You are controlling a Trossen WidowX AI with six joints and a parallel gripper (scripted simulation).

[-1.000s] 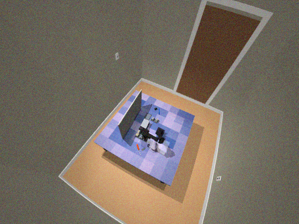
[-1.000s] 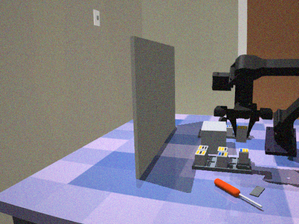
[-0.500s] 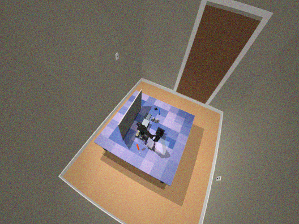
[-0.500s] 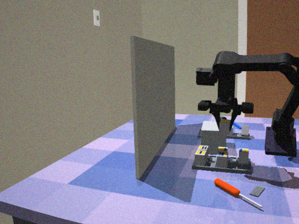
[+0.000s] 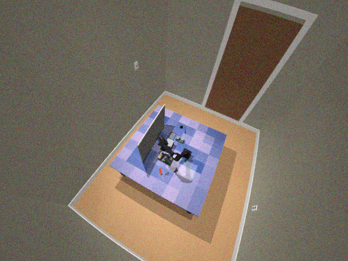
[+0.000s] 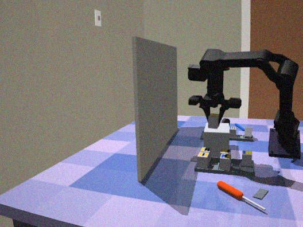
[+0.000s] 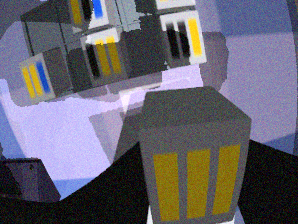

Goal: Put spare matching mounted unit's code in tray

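- The end effector is seen clenched on a small grey block, held at its upper end between the two dark fingers.
- The block is held in the air above a grey box with a white top, at the middle of the checkered surface; whether block and box touch cannot be told.
- In the wrist view, three yellow stripes are shown on the block's face.
- Just in front of the box, a dark rack is seen with other small blocks standing in it, marked in yellow and blue.
- A tall grey panel stands upright to the left of the rack and the box.
- An orange-handled screwdriver lies on the surface nearer than the rack, with a small grey plate just to its right.
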